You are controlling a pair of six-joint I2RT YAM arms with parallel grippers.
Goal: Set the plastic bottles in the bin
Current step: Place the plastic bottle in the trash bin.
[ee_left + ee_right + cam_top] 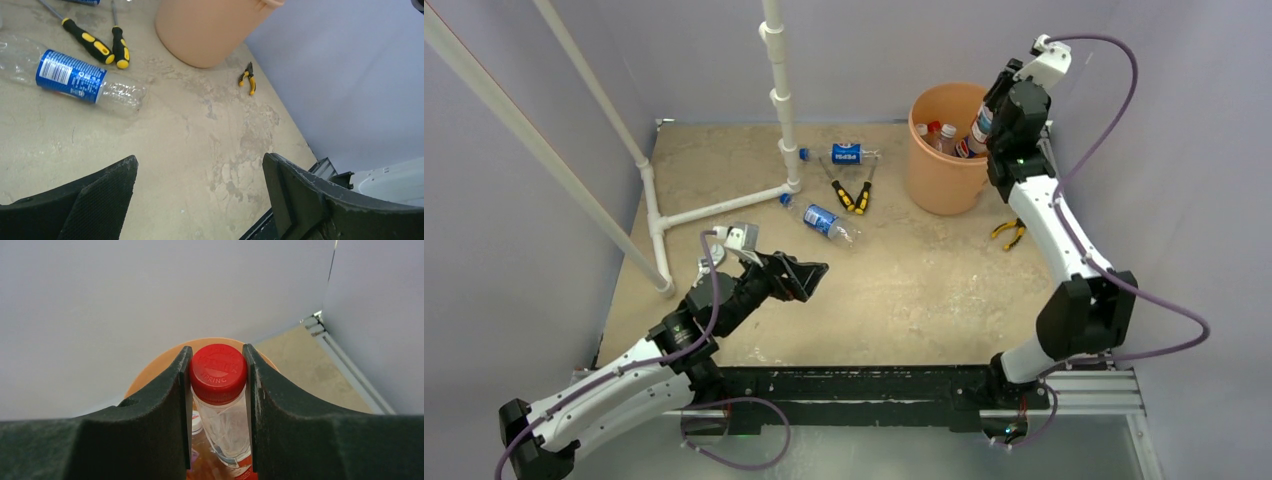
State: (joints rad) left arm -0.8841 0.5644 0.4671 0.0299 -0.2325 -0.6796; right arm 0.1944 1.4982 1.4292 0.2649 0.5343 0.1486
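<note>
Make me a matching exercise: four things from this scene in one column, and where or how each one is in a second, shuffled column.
Column one
1. red-capped clear plastic bottle
2. nearer blue-labelled clear plastic bottle
3. small yellow-and-black pliers
4. left end effector

Column two
A. open, holding nothing
B. on the table, just right of the round orange plastic bin
C. pinched at the cap by the right end effector, above the bin
D. lying on its side on the table, untouched

Pairs: 1-C, 2-D, 3-B, 4-A
</note>
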